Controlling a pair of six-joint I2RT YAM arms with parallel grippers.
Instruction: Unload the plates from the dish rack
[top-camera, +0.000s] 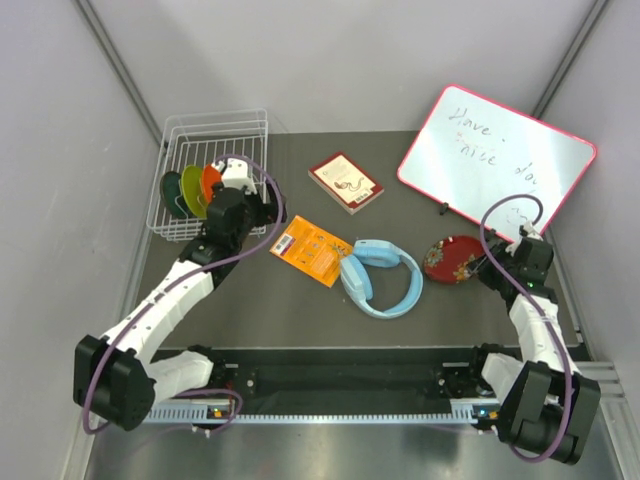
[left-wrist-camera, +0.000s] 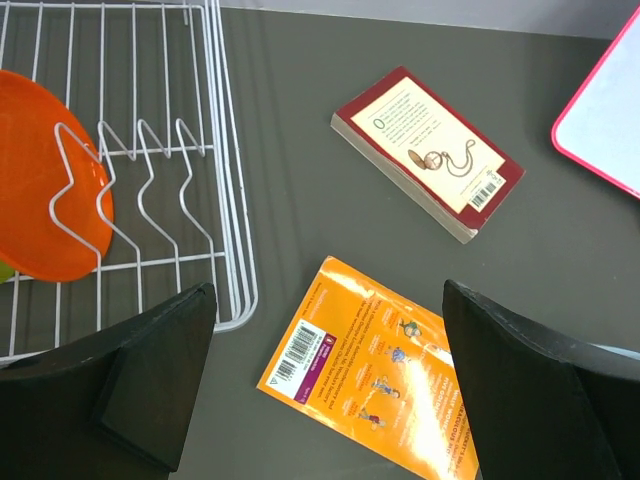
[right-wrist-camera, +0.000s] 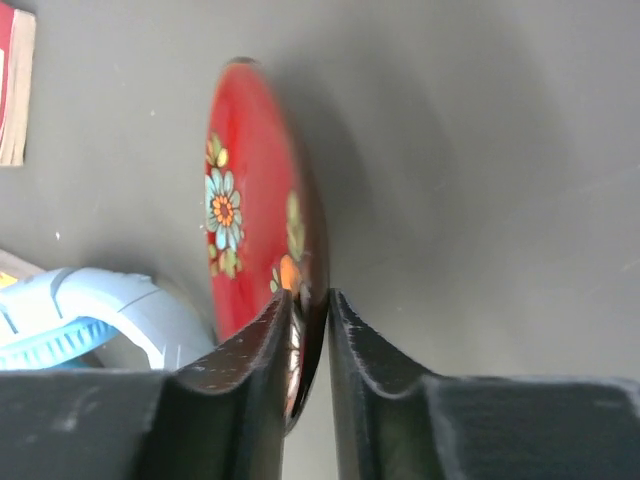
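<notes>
Beside dish rack (top-camera: 215, 122), left arm (top-camera: 170, 300) outstretched, left jaws spread, right jaws pinching red plate (right-wrist-camera: 245, 190).

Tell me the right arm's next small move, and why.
Probably open the right gripper and release the red plate. The gripper is shut on the plate's rim. The plate is already out of the dish rack, over bare table beside the blue headphones. I cannot tell whether it touches the table, so open slowly.
</notes>
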